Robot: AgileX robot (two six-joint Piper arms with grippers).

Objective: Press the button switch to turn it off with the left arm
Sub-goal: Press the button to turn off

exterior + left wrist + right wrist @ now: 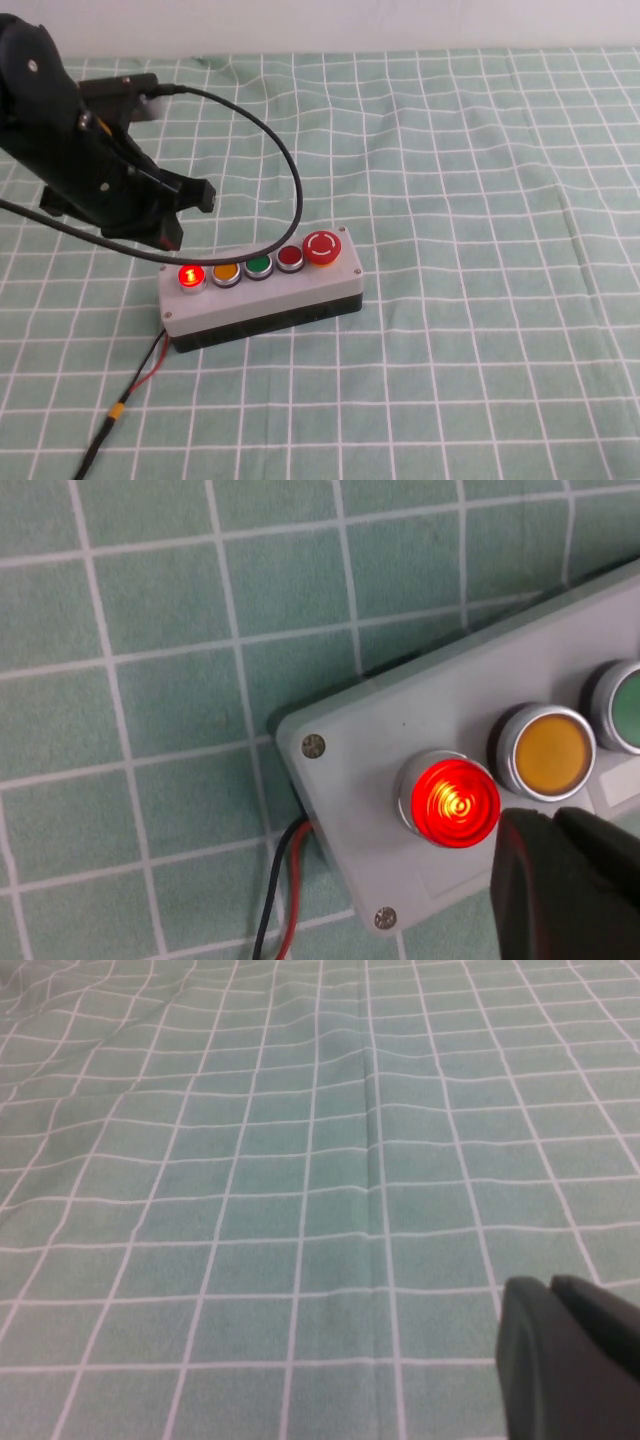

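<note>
The grey-and-black box [262,296] lies on the green checked cloth [480,200] and carries five buttons in one row. The button switch [190,276] occupies the 9 o'clock end and glows red; beside it follow one yellow button [225,271], one green button [258,265], one dark red button [290,258] and one mushroom button [323,247]. The left gripper [178,215] hovers at 12 o'clock of the switch, apart from it, fingers closed together. The right gripper [570,1360] hangs over bare cloth, fingers together. Two wires [150,365], one red and one black, leave the box.

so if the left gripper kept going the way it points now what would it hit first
Probably the lit button switch or the box top beside it; the left gripper hangs just behind it, tip beside it in the wrist view. Depth is unclear.
</note>
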